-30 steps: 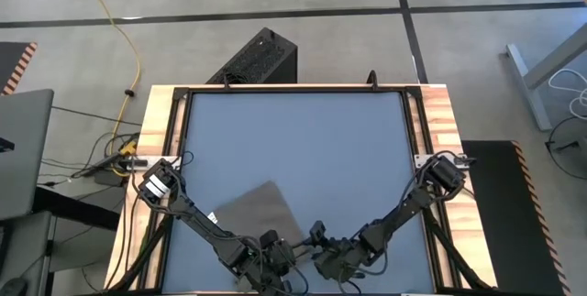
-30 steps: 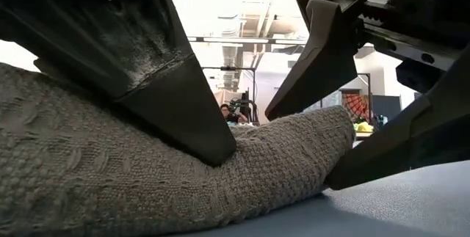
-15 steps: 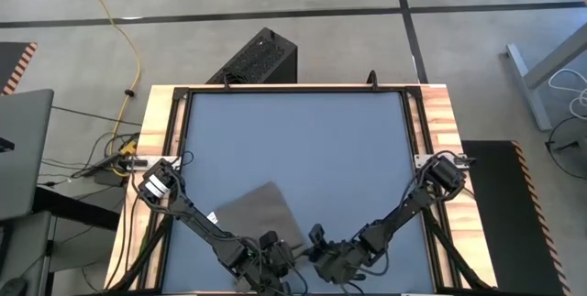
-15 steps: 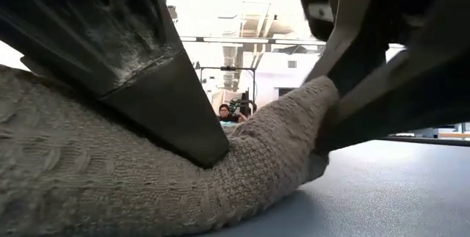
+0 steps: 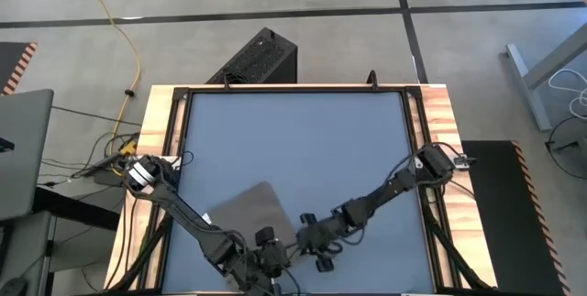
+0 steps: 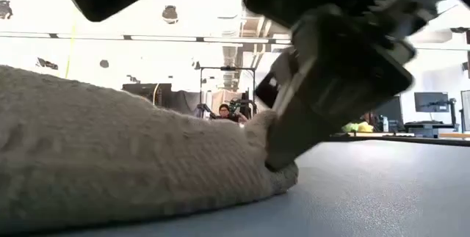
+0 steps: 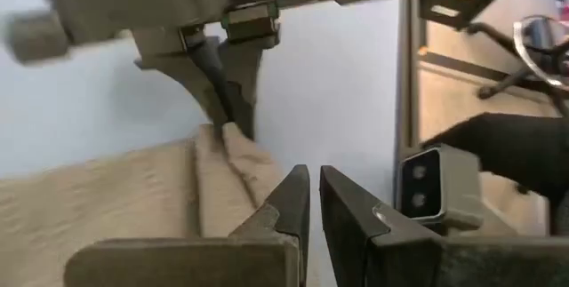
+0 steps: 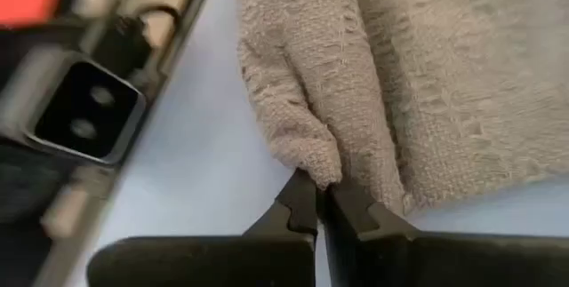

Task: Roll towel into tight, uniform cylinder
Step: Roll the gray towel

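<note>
Towel (image 5: 260, 209) lies flat on the blue-grey table (image 5: 303, 140), lower centre-left of the high view, near the front edge. Taupe weave, one corner puckered into a ridge.

Right gripper (image 8: 318, 200): fingers clenched on that pinched corner fold, fabric bunched between the tips in the right wrist view. In the high view it sits at lower centre (image 5: 301, 232), at the towel's right corner; arm runs diagonally up to the right rail. Low view shows it (image 6: 283, 160) pressed onto the towel's end (image 6: 147, 163), where the cloth meets the table.

Left gripper (image 7: 313, 200): fingers almost together, only a thin slit between them, nothing gripped; tips sit just off the towel edge (image 7: 133, 189) in the left wrist view. High view places it at the bottom edge (image 5: 268, 257), just below the towel.

Farther back in the low view, a person (image 6: 223, 111) is seated in the room, centre frame. On the floor beyond the table in the high view: black box (image 5: 257, 58), upper centre; yellow cable (image 5: 128, 35), upper left.
</note>
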